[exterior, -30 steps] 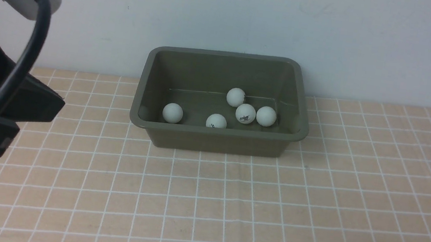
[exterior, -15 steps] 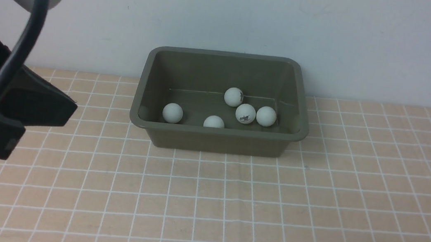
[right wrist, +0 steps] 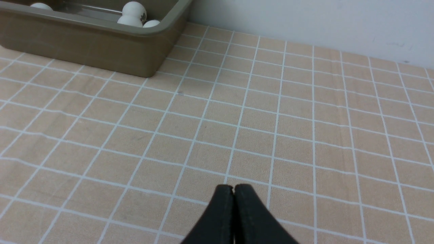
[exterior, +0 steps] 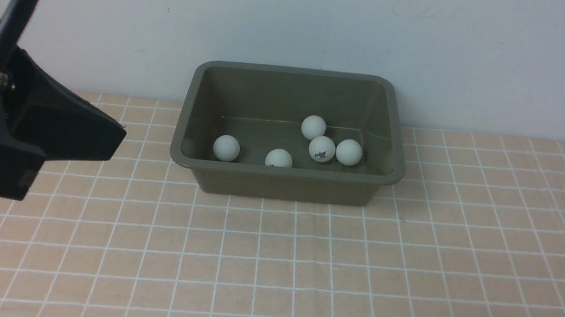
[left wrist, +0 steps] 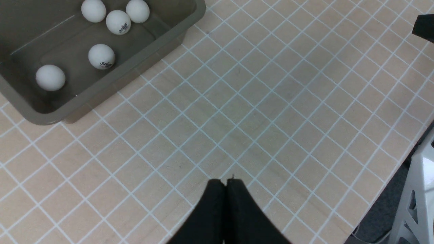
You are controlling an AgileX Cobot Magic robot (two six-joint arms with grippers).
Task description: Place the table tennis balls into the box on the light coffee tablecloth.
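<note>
Balls (exterior: pixel 322 149), all five white table tennis ones, lie in the olive box (exterior: pixel 284 183) at upper centre of the checked tablecloth (exterior: pixel 354 277), both pincers, left (left wrist: pixel 226 184) and right (right wrist: pixel 233 189), clenched empty, so nothing seems left.

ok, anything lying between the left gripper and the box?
Nothing: in the left wrist view only bare light coffee tablecloth lies between the shut left gripper and the box.

White balls (exterior: pixel 349 152), some with dark logos; olive-grey box (exterior: pixel 284 185); peach cloth (exterior: pixel 408 284) gridded with thin white lines.
</note>
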